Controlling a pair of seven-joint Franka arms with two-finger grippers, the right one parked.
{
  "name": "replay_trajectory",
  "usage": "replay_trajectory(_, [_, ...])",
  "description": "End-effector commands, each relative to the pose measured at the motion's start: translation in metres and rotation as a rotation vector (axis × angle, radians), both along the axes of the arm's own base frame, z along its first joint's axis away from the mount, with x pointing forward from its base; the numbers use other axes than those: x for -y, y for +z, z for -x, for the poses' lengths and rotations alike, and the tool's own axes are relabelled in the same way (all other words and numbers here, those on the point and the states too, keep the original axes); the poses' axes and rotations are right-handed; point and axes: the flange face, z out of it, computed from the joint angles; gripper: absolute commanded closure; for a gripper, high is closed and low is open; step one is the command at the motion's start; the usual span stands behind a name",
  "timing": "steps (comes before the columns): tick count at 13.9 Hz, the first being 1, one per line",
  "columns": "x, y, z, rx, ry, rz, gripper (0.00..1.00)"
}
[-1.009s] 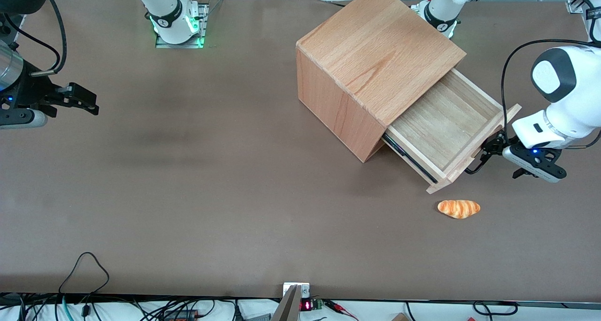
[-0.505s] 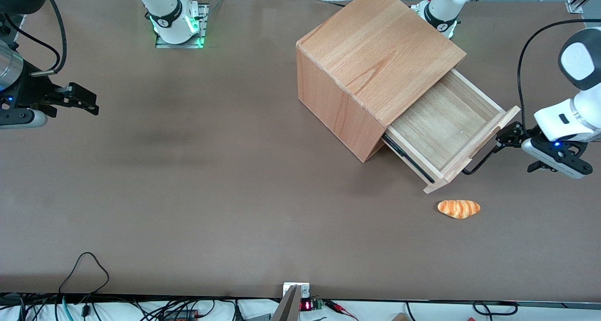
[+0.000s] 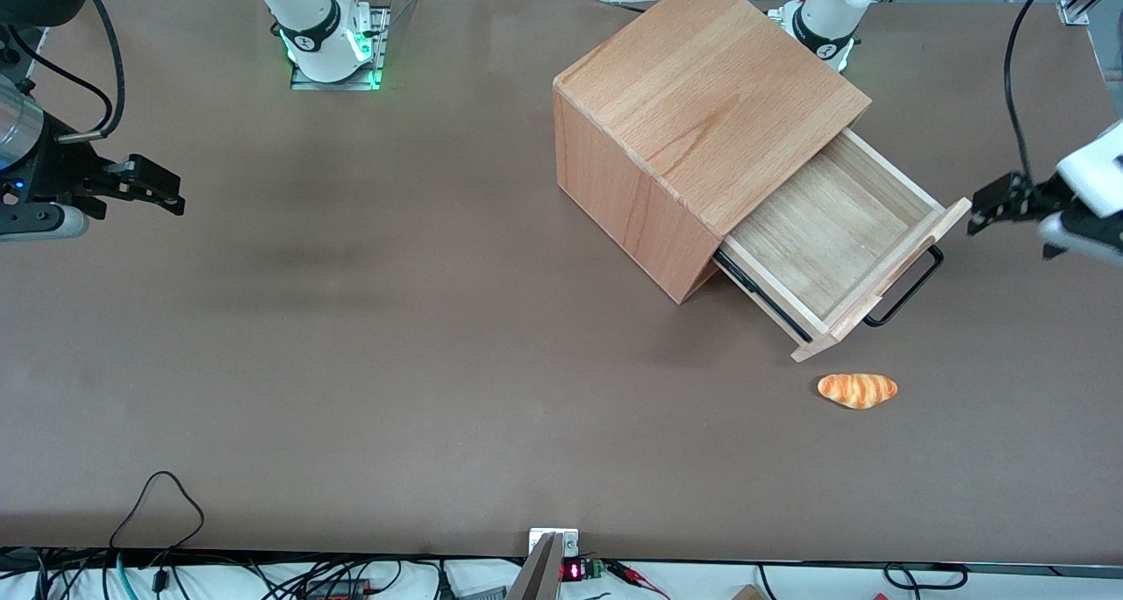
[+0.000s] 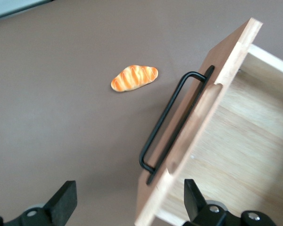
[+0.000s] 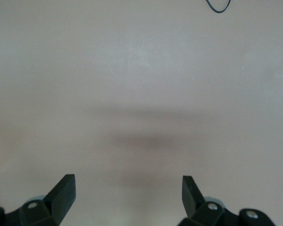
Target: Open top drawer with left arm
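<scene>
Drawer [image 3: 829, 232] is sitting pulled well out of the cabinet [image 3: 702, 109], its black handle [image 3: 908, 286] free. At the drawer's three o'clock in the front view, the left arm's end effector [image 3: 987, 205] is hovering above the desk [image 3: 351, 319], fingers [image 4: 63, 200] spread wide, gripping nothing. A bread roll [image 3: 857, 389] is lying at the drawer's six o'clock.

No legible text or labels.
</scene>
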Motion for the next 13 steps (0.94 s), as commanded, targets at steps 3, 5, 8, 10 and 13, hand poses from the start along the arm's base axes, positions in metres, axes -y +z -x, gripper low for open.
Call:
replay_trajectory(3, [0.010,0.027,0.034,-0.071,0.242,-0.002,0.00])
replay_trajectory(5, [0.014,0.041,0.034,-0.059,0.304,-0.003,0.00])
replay_trajectory(8, [0.012,0.045,0.033,-0.048,0.312,-0.002,0.00])
replay_trajectory(10, [0.010,0.045,0.031,-0.045,0.311,-0.002,0.00])
replay_trajectory(13, [0.010,0.045,0.031,-0.045,0.308,-0.001,0.00])
